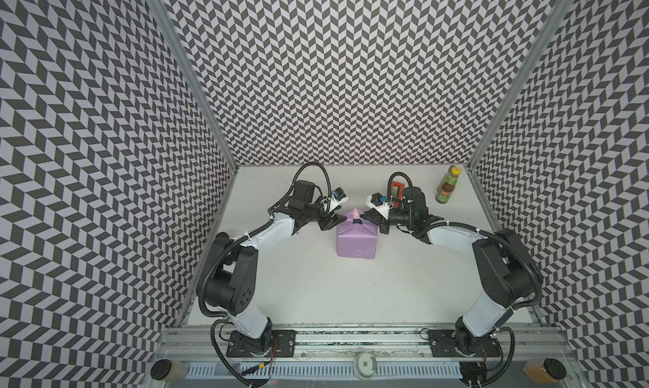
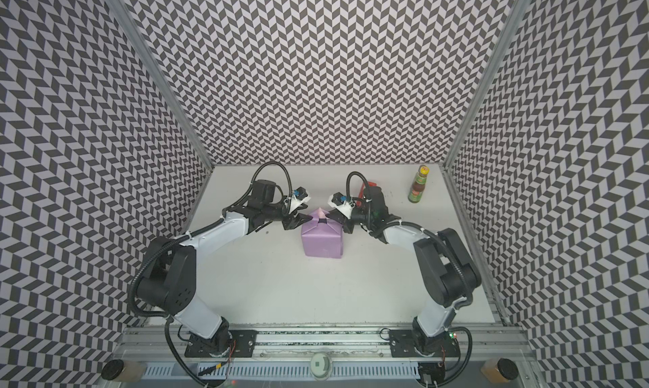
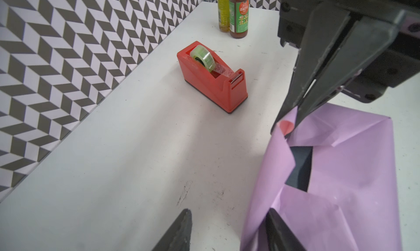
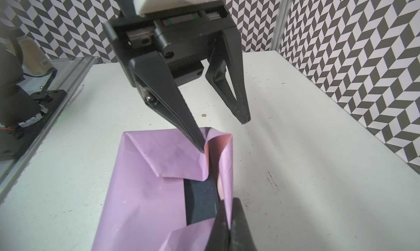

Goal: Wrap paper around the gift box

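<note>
The gift box sits mid-table in both top views, wrapped in lilac paper (image 1: 355, 242) (image 2: 321, 240). A dark navy strip of the gift box (image 4: 200, 199) (image 3: 300, 168) shows at the far end through a gap between folds. A paper flap with a pink inner face (image 4: 221, 145) stands up there. My right gripper (image 4: 228, 224) (image 3: 286, 124) (image 1: 365, 217) is shut on that flap's tip. My left gripper (image 3: 228, 215) (image 4: 222, 135) (image 1: 335, 221) is open and straddles the flap. One of its fingers (image 4: 193, 134) presses on the folded paper, and the other is out over the table.
A red tape dispenser (image 3: 213, 77) (image 1: 397, 189) stands behind the box near the back wall. Sauce bottles (image 3: 238, 13) (image 1: 447, 186) stand at the back right corner. Two jars (image 1: 168, 368) (image 1: 544, 370) sit at the front corners beyond the rail.
</note>
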`<state>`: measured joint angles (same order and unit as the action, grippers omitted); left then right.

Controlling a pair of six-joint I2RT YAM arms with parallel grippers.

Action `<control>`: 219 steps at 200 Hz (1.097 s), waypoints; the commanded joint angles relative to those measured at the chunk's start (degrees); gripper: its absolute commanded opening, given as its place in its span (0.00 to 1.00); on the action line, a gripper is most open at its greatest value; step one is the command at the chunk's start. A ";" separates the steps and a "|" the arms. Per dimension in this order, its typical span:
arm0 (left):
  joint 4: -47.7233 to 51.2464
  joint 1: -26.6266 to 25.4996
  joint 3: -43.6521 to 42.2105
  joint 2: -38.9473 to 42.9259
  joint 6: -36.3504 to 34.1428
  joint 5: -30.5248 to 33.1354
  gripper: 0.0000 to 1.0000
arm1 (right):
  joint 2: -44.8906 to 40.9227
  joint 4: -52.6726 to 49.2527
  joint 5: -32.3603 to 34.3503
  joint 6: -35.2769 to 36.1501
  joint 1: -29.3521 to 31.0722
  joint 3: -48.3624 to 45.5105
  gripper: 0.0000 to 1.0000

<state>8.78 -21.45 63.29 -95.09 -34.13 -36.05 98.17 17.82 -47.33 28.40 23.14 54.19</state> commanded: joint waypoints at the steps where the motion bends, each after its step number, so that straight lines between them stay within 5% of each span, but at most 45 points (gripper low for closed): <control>1: 4.64 0.22 1.74 -1.39 -6.32 -3.55 0.48 | -1.53 3.86 -1.01 2.02 0.51 -0.48 0.00; 35: 6.79 0.27 1.94 -2.21 -11.36 -9.38 0.29 | -1.49 3.96 -0.76 2.08 0.67 -0.41 0.00; 112: 4.78 0.10 -0.39 -1.33 -15.60 -10.34 0.00 | -1.60 3.86 -0.48 2.18 0.78 -0.49 0.00; 167: -1.39 -0.26 -4.99 1.45 -15.48 -7.88 0.00 | -2.27 3.51 0.11 2.09 0.94 -0.66 0.00; 219: -5.88 -0.69 -8.60 4.53 -16.53 -3.34 0.00 | -3.57 4.23 0.25 1.00 0.89 -1.45 0.13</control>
<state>4.10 -21.78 56.49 -92.16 -49.21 -42.15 97.19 18.52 -46.44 28.47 23.83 53.30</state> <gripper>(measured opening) 0.046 0.094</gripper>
